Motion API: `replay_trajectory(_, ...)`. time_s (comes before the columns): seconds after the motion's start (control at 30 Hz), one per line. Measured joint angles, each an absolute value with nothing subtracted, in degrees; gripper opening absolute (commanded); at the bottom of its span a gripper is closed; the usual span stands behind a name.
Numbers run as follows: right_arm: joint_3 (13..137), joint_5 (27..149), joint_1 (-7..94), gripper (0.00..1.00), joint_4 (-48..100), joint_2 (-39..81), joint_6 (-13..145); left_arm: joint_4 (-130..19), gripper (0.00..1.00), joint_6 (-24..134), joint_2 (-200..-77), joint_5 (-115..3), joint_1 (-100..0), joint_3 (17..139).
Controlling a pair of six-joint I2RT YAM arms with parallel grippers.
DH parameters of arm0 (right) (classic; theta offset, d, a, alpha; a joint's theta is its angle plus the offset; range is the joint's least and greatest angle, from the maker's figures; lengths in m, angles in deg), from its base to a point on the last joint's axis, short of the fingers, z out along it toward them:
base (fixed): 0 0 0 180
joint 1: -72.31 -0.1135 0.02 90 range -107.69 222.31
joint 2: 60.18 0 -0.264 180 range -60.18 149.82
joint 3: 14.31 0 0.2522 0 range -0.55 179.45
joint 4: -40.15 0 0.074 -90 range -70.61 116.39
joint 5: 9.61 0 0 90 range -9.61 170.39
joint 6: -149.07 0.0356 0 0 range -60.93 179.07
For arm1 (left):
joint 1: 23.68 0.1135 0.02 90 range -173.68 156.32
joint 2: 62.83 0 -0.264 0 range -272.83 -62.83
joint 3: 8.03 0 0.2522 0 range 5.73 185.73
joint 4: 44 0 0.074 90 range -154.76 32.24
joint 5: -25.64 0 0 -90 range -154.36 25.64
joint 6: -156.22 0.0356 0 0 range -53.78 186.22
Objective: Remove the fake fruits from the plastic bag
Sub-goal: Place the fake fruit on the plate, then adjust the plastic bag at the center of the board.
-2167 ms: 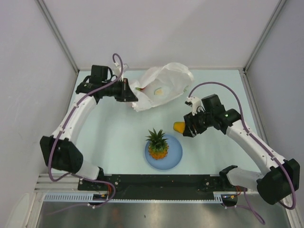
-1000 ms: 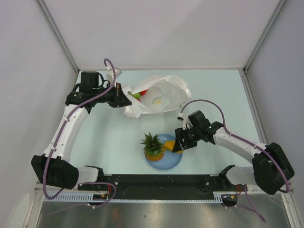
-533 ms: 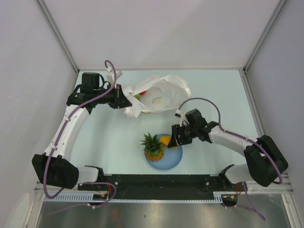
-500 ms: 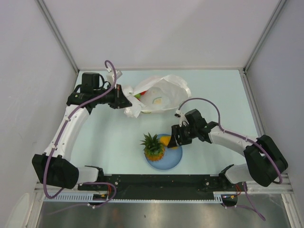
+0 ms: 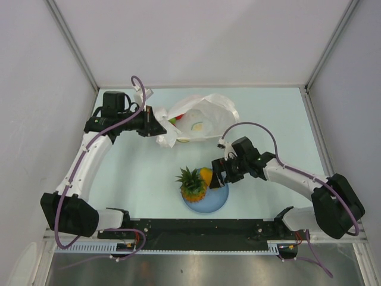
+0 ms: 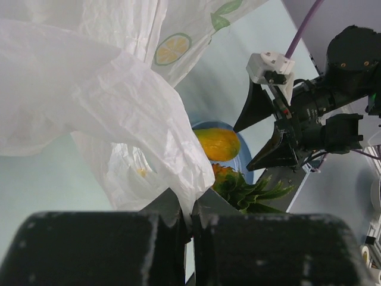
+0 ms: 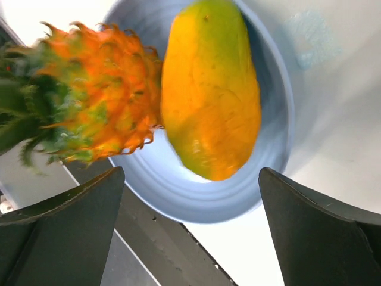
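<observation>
At far left, the plastic bag is held pinched at its edge by the closed left gripper (a red piece is glimpsed inside); nearer, the pineapple and the yellow-orange wedge are seen touching on the blue plate, released beneath the spread right gripper.

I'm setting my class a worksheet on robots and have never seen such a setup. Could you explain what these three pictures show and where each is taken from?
These are two robot arms bolted at the near edge of a table, each ending in a two-finger gripper. The wide picture looks down from above; the other two come from a camera on each wrist. The left gripper is pinched shut on a thin white plastic bag. The right gripper is open above a blue plate, where a toy pineapple and a yellow-orange fruit rest touching.
</observation>
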State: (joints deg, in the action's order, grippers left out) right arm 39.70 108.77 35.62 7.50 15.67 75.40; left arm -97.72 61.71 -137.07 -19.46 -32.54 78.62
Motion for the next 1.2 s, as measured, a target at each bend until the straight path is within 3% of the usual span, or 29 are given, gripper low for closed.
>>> replay_trajectory(0.3,56.86,112.18,46.05,0.97,-4.11,15.17,65.39,-95.60,0.04,59.96,-136.92,-17.62,-32.54,78.46)
replay_trajectory(0.4,61.27,114.95,45.98,0.86,-5.03,14.87,63.65,-95.08,0.02,59.42,-135.78,-17.58,-32.52,76.89)
replay_trajectory(0.43,62.06,115.57,45.66,0.76,-5.14,14.78,63.34,-95.10,0.01,59.18,-135.30,-17.60,-32.52,76.34)
replay_trajectory(0.53,65.67,115.26,42.92,0.62,-6.36,15.19,61.79,-95.21,0.00,58.72,-133.51,-17.64,-32.52,74.38)
replay_trajectory(0.63,71.20,113.14,40.69,0.52,-6.19,17.88,60.19,-95.14,0.00,58.41,-132.20,-17.53,-32.52,73.33)
replay_trajectory(1.0,81.71,104.09,44.59,0.45,3.34,41.36,51.43,-97.02,0.00,61.78,-129.53,-18.91,-32.52,70.44)
replay_trajectory(1.2,82.43,97.40,54.79,0.47,7.06,51.83,52.45,-97.77,0.00,64.62,-135.85,-19.78,-32.54,76.04)
